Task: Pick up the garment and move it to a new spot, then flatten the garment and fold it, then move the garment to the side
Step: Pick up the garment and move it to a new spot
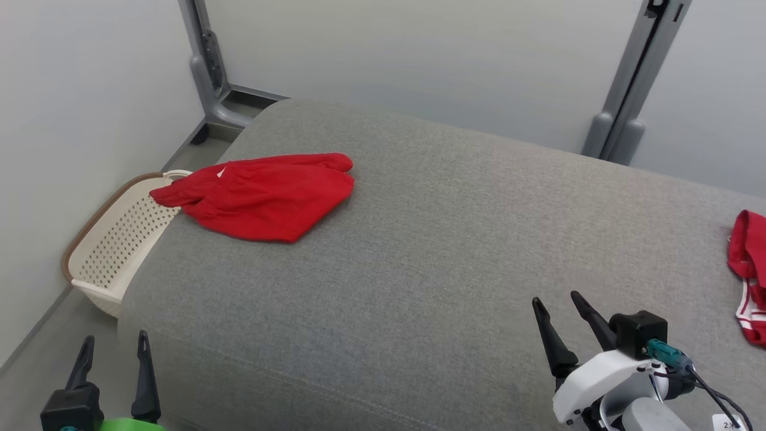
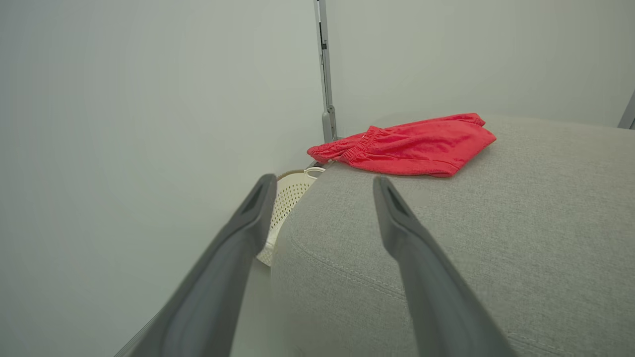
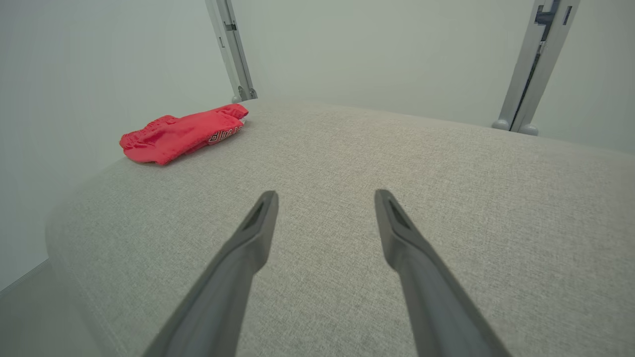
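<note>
A folded red garment [image 1: 263, 194] lies at the far left corner of the grey upholstered surface [image 1: 419, 239], one end hanging past the edge. It also shows ahead in the left wrist view as the red garment [image 2: 412, 146] and far left in the right wrist view [image 3: 181, 133]. My left gripper [image 1: 114, 348] hovers off the near left corner, open and empty, far short of the garment; its fingertips [image 2: 263, 186] frame the surface's edge. My right gripper [image 1: 558, 304] hangs open and empty over the near right part, with bare fabric between its fingertips [image 3: 384, 198].
A cream perforated basket [image 1: 116, 242] stands on the floor against the left side of the surface, under the garment's hanging end. Another red garment with white trim [image 1: 748, 275] lies at the right edge. Grey metal posts [image 1: 634, 78] stand against the back wall.
</note>
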Robot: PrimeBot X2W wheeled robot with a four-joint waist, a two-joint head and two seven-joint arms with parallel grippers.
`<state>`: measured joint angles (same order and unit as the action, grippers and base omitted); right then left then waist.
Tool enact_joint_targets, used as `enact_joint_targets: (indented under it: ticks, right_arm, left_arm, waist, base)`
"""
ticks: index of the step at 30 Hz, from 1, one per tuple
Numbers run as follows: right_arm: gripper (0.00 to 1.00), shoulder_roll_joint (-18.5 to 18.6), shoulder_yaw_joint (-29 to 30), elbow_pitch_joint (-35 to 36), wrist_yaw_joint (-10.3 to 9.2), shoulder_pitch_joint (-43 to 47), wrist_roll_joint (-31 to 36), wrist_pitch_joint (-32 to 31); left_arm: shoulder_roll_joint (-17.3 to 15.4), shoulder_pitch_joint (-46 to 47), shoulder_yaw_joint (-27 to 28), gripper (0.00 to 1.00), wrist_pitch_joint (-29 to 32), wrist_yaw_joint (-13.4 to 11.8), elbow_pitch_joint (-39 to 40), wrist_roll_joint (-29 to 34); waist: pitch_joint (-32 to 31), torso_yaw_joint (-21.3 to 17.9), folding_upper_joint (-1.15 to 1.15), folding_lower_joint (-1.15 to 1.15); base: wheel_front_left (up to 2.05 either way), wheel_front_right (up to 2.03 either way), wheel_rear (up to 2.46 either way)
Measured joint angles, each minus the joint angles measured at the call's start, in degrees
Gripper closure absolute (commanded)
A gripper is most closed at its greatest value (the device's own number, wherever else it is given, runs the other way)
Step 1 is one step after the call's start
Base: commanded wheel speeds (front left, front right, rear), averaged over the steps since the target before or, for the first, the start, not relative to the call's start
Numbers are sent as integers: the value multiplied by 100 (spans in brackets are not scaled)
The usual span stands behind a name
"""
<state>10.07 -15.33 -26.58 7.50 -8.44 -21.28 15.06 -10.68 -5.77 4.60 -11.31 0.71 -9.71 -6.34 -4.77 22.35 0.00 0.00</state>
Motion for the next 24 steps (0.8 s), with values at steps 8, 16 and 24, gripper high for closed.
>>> enact_joint_targets:
  ticks: [8, 16, 24]
  right_arm:
    - [0, -35, -185, -29, 0, -66, -35, 0]
    - [0, -31, -325, -86, 0, -255, -83, 0]
    - [0, -2, -374, -111, 1, -289, -166, 0]
  left_arm:
    - [-48, -81, 71, 0, 9, -101, 115, -65]
    - [-30, -192, 92, 0, -19, -199, 249, -119]
    - [-31, -210, 90, 0, -38, -231, 256, -178]
  waist:
    - [17, 400, 0, 0]
    - [121, 505, 0, 0]
    - [100, 482, 0, 0]
  base:
    - [0, 0, 0]
    - [0, 0, 0]
    - [0, 0, 0]
